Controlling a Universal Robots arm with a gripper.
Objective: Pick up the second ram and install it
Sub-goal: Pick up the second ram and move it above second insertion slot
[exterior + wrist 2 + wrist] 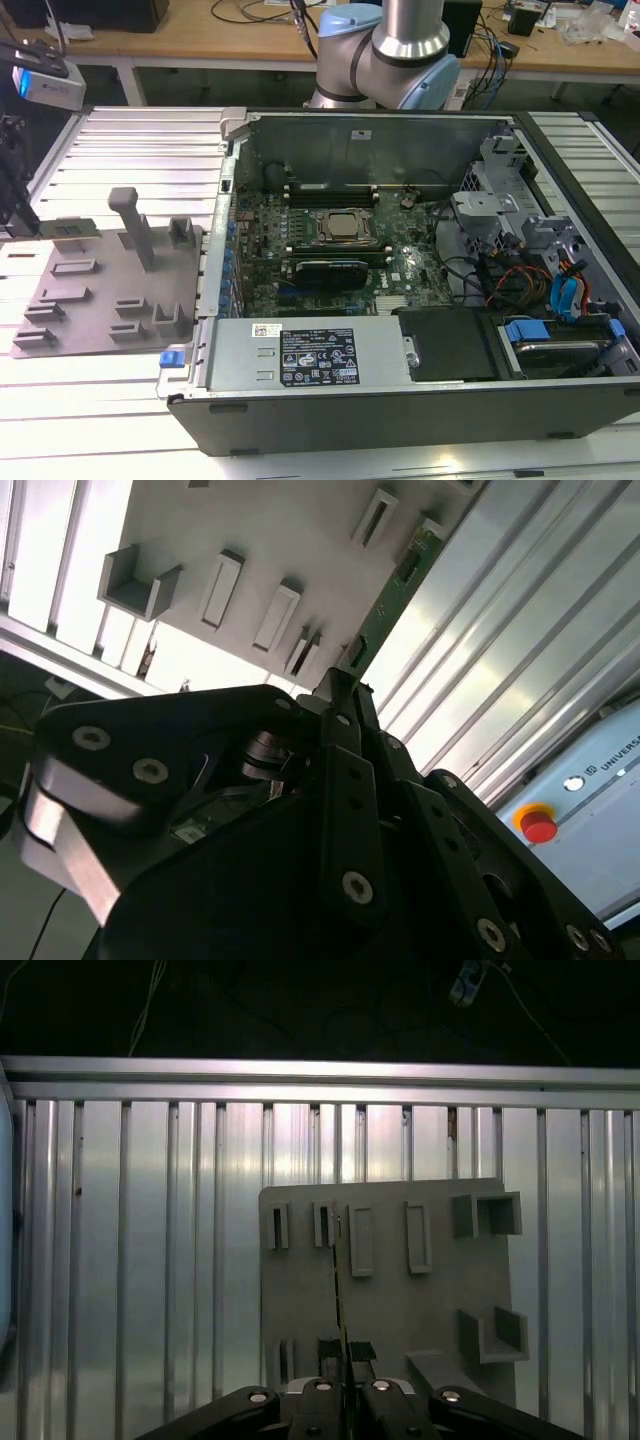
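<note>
Hanging over the grey holder (300, 530), the gripper (345, 683) has its jaws closed tight on one end of the ram (391, 595), well apart from the computer case (400, 135).

Power supply sticker (318, 365): print too small to read.
Pale box with red button (590, 780): lettering cut off, reads "UNIVERS".

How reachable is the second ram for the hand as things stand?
Yes, apparently: the hand sits at the second ram, seemingly closed on one end of the stick above the grey holder tray, with nothing in between.
</note>
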